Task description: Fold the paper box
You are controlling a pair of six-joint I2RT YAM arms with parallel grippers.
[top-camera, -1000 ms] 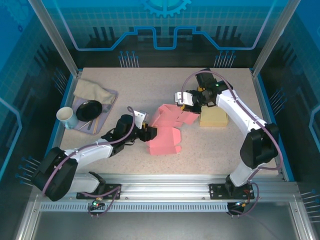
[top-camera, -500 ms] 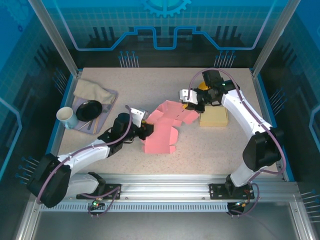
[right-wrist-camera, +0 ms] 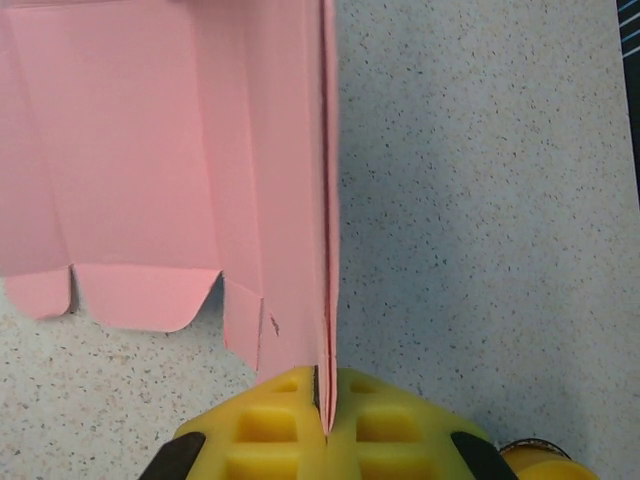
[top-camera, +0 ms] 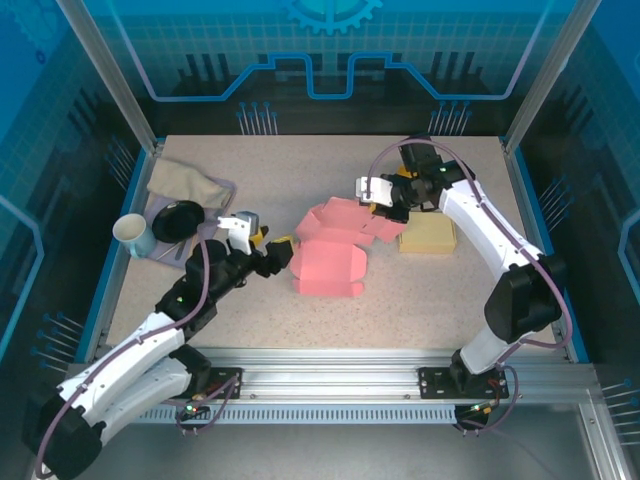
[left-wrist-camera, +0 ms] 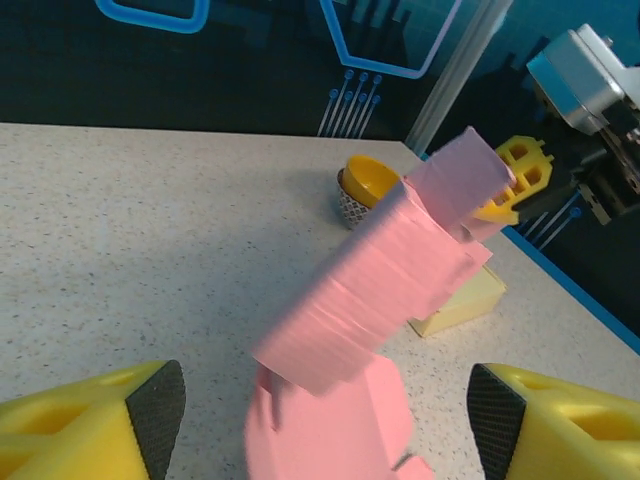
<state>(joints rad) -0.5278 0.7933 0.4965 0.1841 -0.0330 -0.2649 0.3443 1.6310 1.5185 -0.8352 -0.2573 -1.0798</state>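
Mid-table, just ahead of both arms, sits the pink paper box (top-camera: pixel 328 265), half-formed. Its body rests on the speckled beige tabletop (top-camera: pixel 300 170), and a creased flap section rises up and back toward the right. The right gripper (top-camera: pixel 385 205) has that flap. In the right wrist view its yellow fingers (right-wrist-camera: pixel 270 425) are clenched tight on the thin pink edge. The sheet stands on edge between them, and the tabbed panel spreads away to the left over the table.

Over on the other side, the left gripper (top-camera: pixel 275 252) stands released, just left of the box's body. From its wrist camera the two yellow fingers (left-wrist-camera: pixel 90 420) with black pads sit far apart at the bottom corners. The pink box stands ahead between them, with no contact that I can make out.

Moving outward, a pale yellow rectangular block (top-camera: pixel 428 237) lies just right of the raised flap. A small yellow cup (left-wrist-camera: pixel 365 180) stands behind the box. Far left there's a grey tray (top-camera: pixel 208 243) carrying a black bowl (top-camera: pixel 178 220) and a crumpled beige cloth (top-camera: pixel 185 182). A white cup (top-camera: pixel 133 235) sits at its left edge.
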